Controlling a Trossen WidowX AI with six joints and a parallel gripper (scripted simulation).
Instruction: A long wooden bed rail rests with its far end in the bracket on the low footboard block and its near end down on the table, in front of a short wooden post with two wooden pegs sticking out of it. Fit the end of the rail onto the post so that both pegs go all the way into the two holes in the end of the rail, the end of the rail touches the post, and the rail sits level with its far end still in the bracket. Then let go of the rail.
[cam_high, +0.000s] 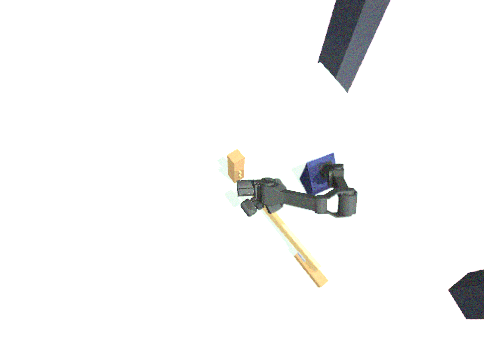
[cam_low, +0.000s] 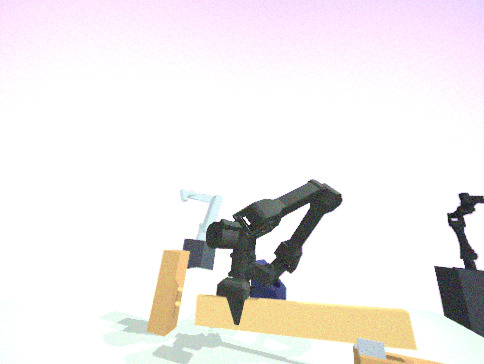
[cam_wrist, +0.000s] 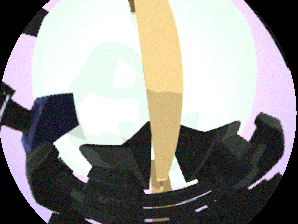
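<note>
The long wooden rail (cam_high: 290, 232) (cam_low: 310, 315) (cam_wrist: 160, 50) is gripped near its near end, which is clear of the table. My gripper (cam_low: 237, 319) (cam_wrist: 156, 123) is shut on the rail from above. The upright wooden post (cam_high: 235, 169) (cam_low: 166, 295) (cam_wrist: 161, 189) stands beyond the near end, with a visible gap between them. Its two pegs (cam_high: 240, 174) (cam_low: 179, 290) point toward the rail and are outside it. The rail's far end is at the low footboard block (cam_high: 311, 274) and its grey bracket (cam_high: 301, 257) (cam_low: 371, 348); how it sits in the bracket cannot be told. The end holes are hidden.
My arm reaches over from the dark blue base (cam_high: 315, 175) (cam_low: 275, 291) (cam_wrist: 52, 120), which stands to one side of the rail. A pale arm (cam_low: 210, 215) on a dark block (cam_low: 199, 254) and a black arm on a dark stand (cam_low: 462, 300) are in the background.
</note>
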